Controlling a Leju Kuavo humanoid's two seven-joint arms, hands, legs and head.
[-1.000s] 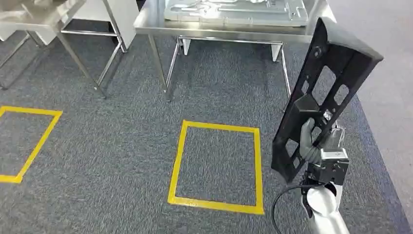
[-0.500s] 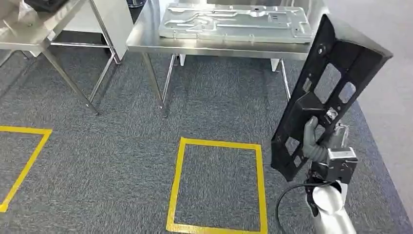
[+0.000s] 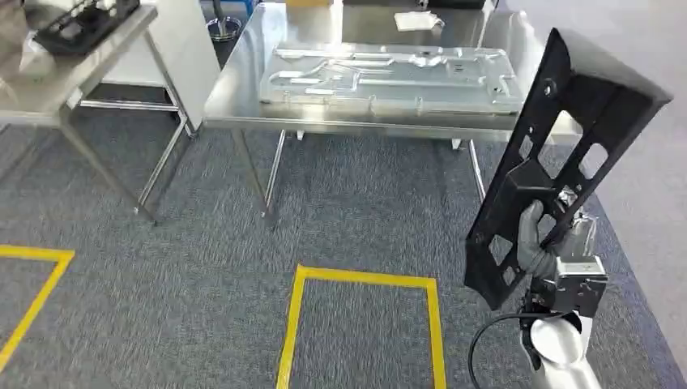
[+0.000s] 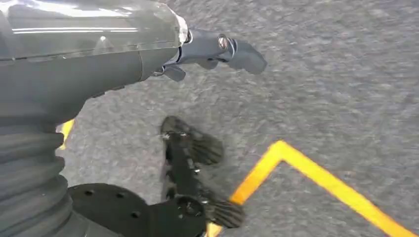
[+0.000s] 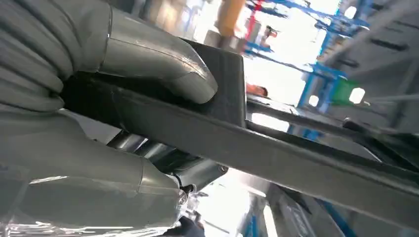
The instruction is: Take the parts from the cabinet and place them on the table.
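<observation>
A long black plastic part [image 3: 583, 105] with several cut-outs stands nearly upright at the right of the head view, its top leaning to the right. My right hand [image 3: 531, 239] grips it around a bar low in its middle. Up close, the thumb and fingers of the right hand [image 5: 123, 74] wrap a dark bar of the part [image 5: 296, 158]. The steel table [image 3: 239, 101] lies ahead, with a silvery pressed panel [image 3: 389, 77] flat on its top. My left hand [image 4: 99, 54] hangs over the carpet with its fingers [image 4: 232, 49] stretched out and holds nothing.
A second steel table [image 3: 73, 81] at the far left carries a black part [image 3: 81, 20]. A white item [image 3: 419, 20] sits at the back of the main table. A yellow taped square [image 3: 364, 279] marks the grey carpet before the table, with another yellow line [image 3: 32, 284] at left.
The whole picture has shifted: the camera has moved, and more of the tabletops now shows. My right hand holds the black part the same way.
</observation>
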